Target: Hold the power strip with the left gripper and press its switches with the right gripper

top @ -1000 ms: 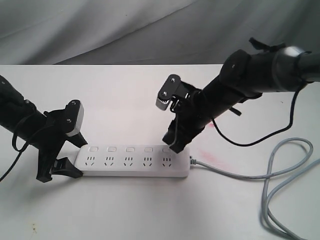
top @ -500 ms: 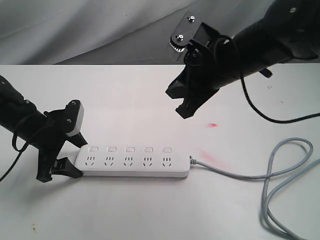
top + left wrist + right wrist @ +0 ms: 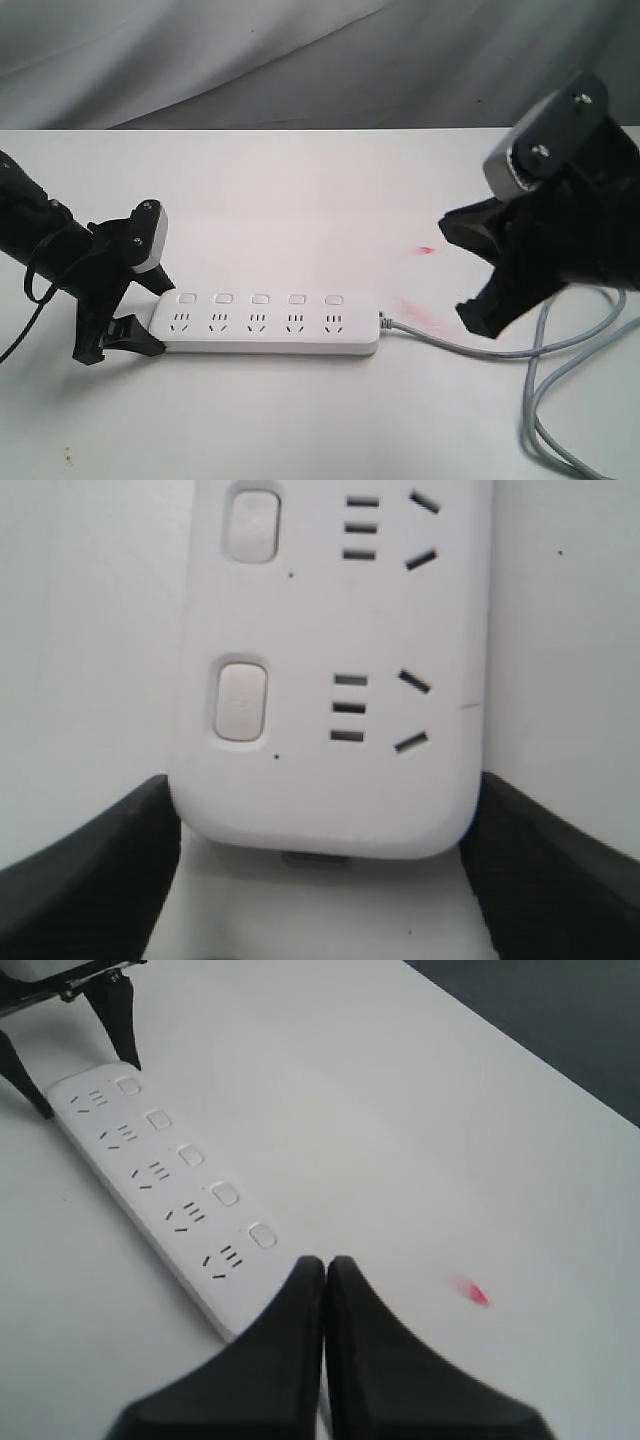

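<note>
The black left gripper [image 3: 158, 320] clamps one end of the long white plastic power strip [image 3: 270, 325]. The black right gripper [image 3: 325, 1270] hangs closed, empty, near the right edge of the worktop [image 3: 300, 190].

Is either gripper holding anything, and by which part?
The left gripper holds the power strip by the end away from its cord, a finger on each long side. The right gripper is shut and holds nothing.

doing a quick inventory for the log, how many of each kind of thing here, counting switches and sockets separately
power strip: 1
switches: 5
sockets: 5
grey cord: 1
grippers: 2, left gripper and right gripper
total: 14
</note>
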`<state>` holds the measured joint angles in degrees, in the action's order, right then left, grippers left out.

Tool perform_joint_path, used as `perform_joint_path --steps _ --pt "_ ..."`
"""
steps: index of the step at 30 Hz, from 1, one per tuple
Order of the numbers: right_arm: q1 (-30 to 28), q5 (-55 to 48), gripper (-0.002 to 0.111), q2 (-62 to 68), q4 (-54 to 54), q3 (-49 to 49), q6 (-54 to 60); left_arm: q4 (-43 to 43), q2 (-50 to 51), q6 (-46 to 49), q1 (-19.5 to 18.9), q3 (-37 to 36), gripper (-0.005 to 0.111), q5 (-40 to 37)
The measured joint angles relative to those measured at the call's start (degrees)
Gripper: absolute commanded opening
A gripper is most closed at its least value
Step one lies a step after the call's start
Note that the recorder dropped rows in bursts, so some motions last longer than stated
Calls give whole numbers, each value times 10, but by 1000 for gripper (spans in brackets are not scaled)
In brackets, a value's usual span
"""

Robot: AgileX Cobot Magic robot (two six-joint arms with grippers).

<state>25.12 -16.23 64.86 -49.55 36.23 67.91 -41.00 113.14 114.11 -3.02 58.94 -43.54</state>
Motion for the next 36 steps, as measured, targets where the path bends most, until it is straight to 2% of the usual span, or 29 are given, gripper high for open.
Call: perform_joint_path --steps 6,12,21,27,31,36 --pt "0 23 0 -61 -11 -67 -1 0 0 0 0 0 40 0" --pt "3 91 0 -122 -26 -120 -2 0 0 0 0 0 40 0" --pt "9 151 0 -284 -34 -187 -2 0 0 0 0 0 40 0" --pt "-44 175 0 -415 -46 -241 -2 0 0 0 0 0 40 0" --pt "-108 154 0 -481 -49 -259 -2 0 0 0 0 0 40 0" --pt "-157 133 0 -559 -49 -273 -2 0 0 0 0 0 40 0"
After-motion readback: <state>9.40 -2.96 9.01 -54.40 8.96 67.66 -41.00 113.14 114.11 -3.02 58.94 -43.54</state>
